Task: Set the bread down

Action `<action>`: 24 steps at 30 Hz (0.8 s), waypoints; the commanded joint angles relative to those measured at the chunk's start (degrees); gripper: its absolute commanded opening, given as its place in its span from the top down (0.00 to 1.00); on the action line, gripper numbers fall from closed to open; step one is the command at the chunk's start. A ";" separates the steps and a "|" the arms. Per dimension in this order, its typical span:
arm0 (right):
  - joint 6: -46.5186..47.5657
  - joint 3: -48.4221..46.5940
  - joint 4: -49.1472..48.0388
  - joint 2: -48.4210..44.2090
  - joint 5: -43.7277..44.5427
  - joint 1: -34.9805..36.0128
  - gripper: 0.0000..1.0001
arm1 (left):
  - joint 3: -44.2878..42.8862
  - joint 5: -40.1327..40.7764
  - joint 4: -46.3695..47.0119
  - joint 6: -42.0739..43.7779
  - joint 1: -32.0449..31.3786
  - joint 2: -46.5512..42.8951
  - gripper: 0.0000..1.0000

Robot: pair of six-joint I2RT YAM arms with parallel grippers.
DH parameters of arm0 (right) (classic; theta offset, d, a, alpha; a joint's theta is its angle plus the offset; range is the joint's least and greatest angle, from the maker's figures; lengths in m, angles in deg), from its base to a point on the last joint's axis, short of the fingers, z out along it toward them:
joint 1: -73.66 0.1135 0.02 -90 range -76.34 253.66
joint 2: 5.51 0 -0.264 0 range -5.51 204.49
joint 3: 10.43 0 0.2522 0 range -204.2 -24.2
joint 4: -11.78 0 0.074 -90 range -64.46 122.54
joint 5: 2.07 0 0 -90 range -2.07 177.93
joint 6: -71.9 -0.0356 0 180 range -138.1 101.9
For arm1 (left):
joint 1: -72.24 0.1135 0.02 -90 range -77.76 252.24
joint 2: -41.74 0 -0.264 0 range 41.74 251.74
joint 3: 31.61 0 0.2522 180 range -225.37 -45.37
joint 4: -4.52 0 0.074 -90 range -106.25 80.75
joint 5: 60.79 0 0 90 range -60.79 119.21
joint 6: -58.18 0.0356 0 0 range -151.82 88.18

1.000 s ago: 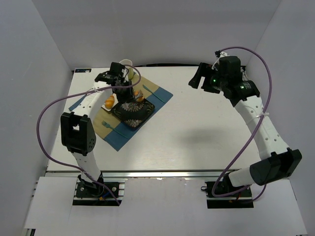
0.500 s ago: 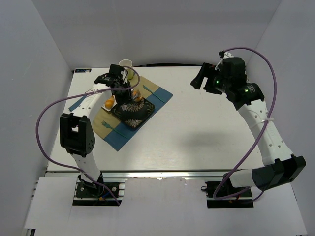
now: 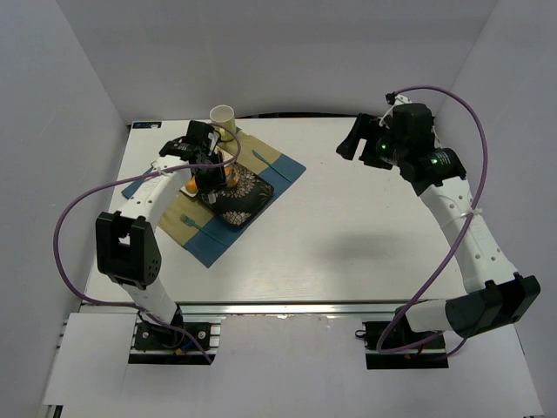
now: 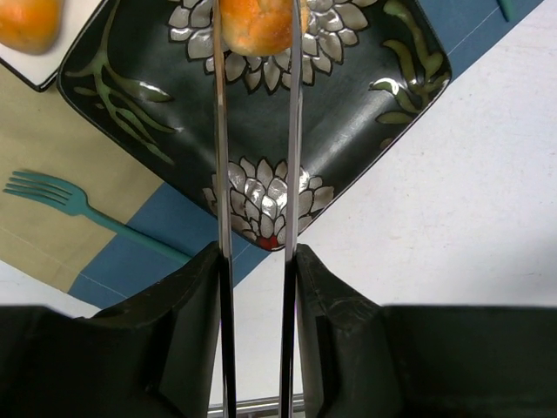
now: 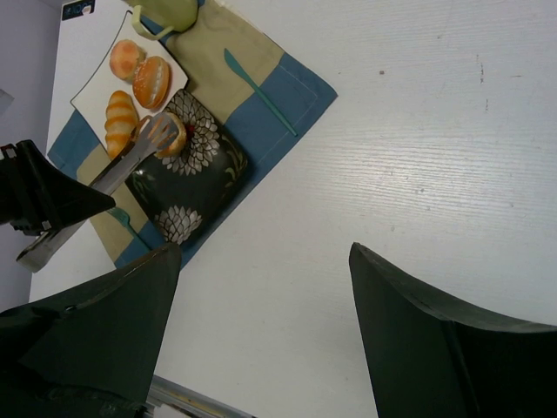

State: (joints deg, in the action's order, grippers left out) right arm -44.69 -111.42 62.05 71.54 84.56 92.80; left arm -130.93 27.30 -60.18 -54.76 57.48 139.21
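Note:
My left gripper (image 4: 257,261) is shut on a pair of metal tongs (image 4: 293,131). The tongs pinch a golden bread roll (image 4: 257,22) at their tips. The roll is over the far corner of the black flowered plate (image 4: 357,104); whether it touches the plate cannot be told. The top view shows the left gripper (image 3: 207,161), the roll (image 3: 231,177) and the black plate (image 3: 242,205). In the right wrist view the tongs (image 5: 130,157) grip the roll (image 5: 171,139) at the plate's edge (image 5: 196,196). My right gripper (image 5: 261,261) is open and empty, high at the back right (image 3: 357,144).
A white plate (image 5: 87,97) with three more rolls (image 5: 152,81) lies beside the black plate on a blue and tan placemat (image 5: 296,96). A teal fork (image 4: 70,205), a teal knife (image 5: 259,91) and a green cup (image 5: 170,10) are nearby.
My left arm has moved the tongs and roll a little to the left and toward the front. My right arm lifted slightly and then stayed still.

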 commanded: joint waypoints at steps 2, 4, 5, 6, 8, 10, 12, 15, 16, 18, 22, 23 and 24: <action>-0.22 0.38 -1.27 -1.82 -0.93 -0.33 0.15 | 1.53 -0.19 2.07 -0.09 0.00 -3.34 0.55; -0.13 0.65 -1.27 -2.00 -0.93 -0.24 0.16 | 1.97 -0.81 2.86 -0.35 0.00 -3.34 0.54; -0.04 0.73 -1.35 -2.09 -0.93 -0.24 0.15 | 2.32 -0.99 3.12 -0.44 0.00 -3.34 0.53; -0.04 0.82 -1.36 -2.17 -0.93 -0.24 0.15 | 2.50 -1.07 3.39 -0.53 0.00 -3.51 0.51; -0.13 1.00 -1.36 -2.35 -1.02 -0.24 0.16 | 2.33 -0.99 3.48 -0.44 0.09 -3.52 0.47; -0.13 1.17 -1.36 -2.44 -1.10 -0.24 0.15 | 1.80 -0.46 3.13 -0.53 0.00 -3.52 0.41; -0.13 1.35 -1.44 -2.53 -1.28 -0.24 0.15 | 0.58 -0.20 2.51 -0.27 0.00 -3.34 0.34; -0.39 1.44 -1.53 -2.53 -1.63 -0.24 0.16 | -1.01 0.33 1.19 0.00 0.00 -3.17 0.30; -0.39 1.35 -1.53 -2.53 -1.72 -0.33 0.16 | -1.36 0.50 0.58 0.00 0.09 -3.16 0.30; -0.48 1.35 -1.79 -2.44 -1.90 -0.24 0.15 | -2.15 0.77 -0.21 0.09 0.00 -2.99 0.28; -0.57 1.18 -1.97 -2.26 -2.34 -0.24 0.16 | -4.35 3.12 -3.54 0.35 0.00 -3.07 0.28; -0.57 1.18 -2.06 -2.26 -2.42 -0.24 0.16 | -4.70 3.75 -4.34 0.35 0.09 -3.34 0.28; -0.57 1.18 -2.06 -2.09 -2.42 -0.24 0.16 | -5.23 5.06 -4.87 0.44 0.00 -3.95 0.28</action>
State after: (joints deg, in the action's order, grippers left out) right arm -44.84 -110.52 61.79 70.80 82.98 92.80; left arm -133.14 28.81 -62.35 -54.94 57.48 139.12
